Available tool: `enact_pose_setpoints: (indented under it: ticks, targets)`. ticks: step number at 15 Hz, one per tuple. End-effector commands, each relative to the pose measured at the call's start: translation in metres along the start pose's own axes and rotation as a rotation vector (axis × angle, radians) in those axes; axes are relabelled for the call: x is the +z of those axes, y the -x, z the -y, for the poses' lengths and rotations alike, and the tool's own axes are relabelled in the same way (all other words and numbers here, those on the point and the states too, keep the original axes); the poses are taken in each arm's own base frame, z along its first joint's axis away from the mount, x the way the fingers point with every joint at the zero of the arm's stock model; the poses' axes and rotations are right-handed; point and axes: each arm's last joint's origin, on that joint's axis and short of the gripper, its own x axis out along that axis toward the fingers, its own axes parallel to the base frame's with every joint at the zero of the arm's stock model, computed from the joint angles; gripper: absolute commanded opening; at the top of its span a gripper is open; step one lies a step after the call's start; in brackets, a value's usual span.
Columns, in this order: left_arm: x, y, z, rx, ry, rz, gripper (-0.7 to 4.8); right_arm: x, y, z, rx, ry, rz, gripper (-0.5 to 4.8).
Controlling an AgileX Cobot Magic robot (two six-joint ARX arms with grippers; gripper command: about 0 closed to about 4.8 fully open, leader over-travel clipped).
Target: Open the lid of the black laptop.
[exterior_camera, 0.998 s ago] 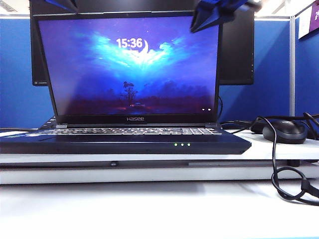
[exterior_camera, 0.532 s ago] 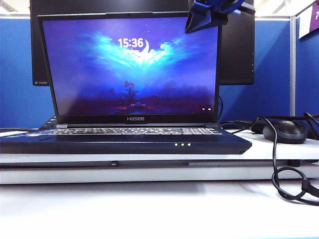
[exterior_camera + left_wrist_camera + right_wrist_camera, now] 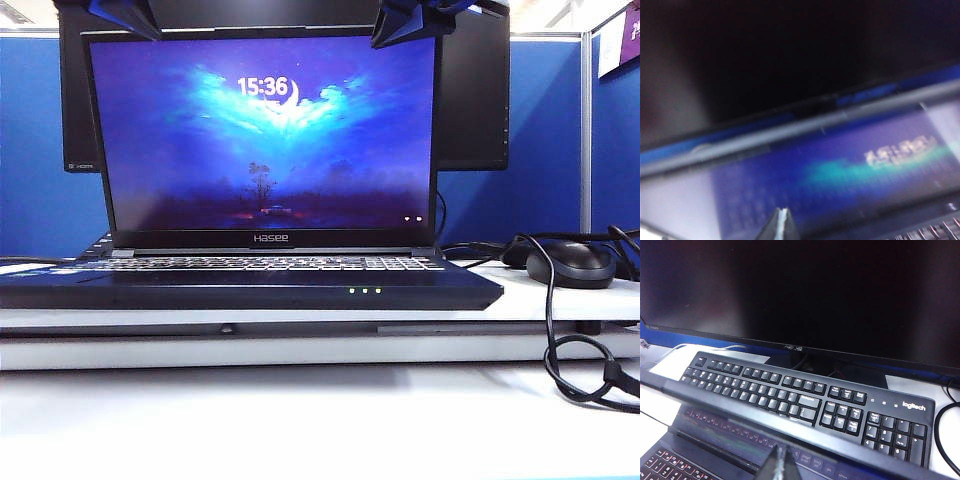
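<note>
Black and dark navy, the laptop [image 3: 250, 285] is being shown at the centre of the exterior frame, on a white table [image 3: 300, 420]. Its lid [image 3: 265, 135] is being held near upright, with a lit blue screen reading 15:36 above the "Hasee" mark. Three green dots are being shown on the front edge.

The left gripper [image 3: 120, 12] is being seen at the upper left of the exterior frame, just above the lid's top corner; contact cannot be judged. In the blurred left wrist view its fingertips [image 3: 780, 227] are being held together over the screen, clamped on nothing.

The right gripper [image 3: 410, 20] is being seen at the upper right, at the lid's top edge. In the right wrist view its tips [image 3: 781, 465] are being held together, over the lid's top edge.

A dark monitor [image 3: 805, 290] and a Logitech keyboard [image 3: 805, 402] are being shown behind the lid. A black mouse [image 3: 570, 265] with a looped cable is being shown at the right, apart from the laptop.
</note>
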Motion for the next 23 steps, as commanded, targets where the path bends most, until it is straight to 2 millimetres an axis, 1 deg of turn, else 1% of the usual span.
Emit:
enact_pose_setpoints:
  ticks: [1, 3, 5, 8, 12, 15, 19, 23]
  targets:
    - [0.007, -0.003, -0.006, 0.059, 0.006, 0.068, -0.04, 0.01, 0.002, 0.001, -0.02, 0.018, 0.064, -0.01]
    - [0.004, -0.009, -0.014, 0.09, 0.018, 0.064, -0.03, 0.01, 0.002, 0.002, -0.021, 0.017, 0.068, -0.01]
    - [0.0, -0.014, -0.024, 0.086, 0.03, 0.053, -0.03, 0.01, 0.002, 0.002, -0.021, 0.017, 0.068, -0.01]
    - [0.002, -0.016, -0.033, 0.08, 0.06, 0.094, -0.03, 0.01, 0.002, 0.002, -0.021, 0.017, 0.069, -0.01]
    - [0.001, -0.022, -0.031, 0.031, 0.085, 0.11, -0.04, 0.011, 0.001, 0.003, -0.027, 0.015, 0.071, -0.01]
    - [0.002, -0.025, -0.031, 0.02, 0.089, 0.133, -0.03, 0.017, 0.002, 0.004, -0.037, 0.016, 0.09, -0.01]
    - [0.004, -0.03, -0.03, 0.02, 0.092, 0.183, -0.03, 0.019, 0.0, 0.012, -0.056, 0.013, 0.095, -0.01]
    - [0.0, -0.038, -0.029, -0.002, 0.091, 0.187, -0.04, 0.019, -0.003, 0.016, -0.064, 0.01, 0.1, -0.01]
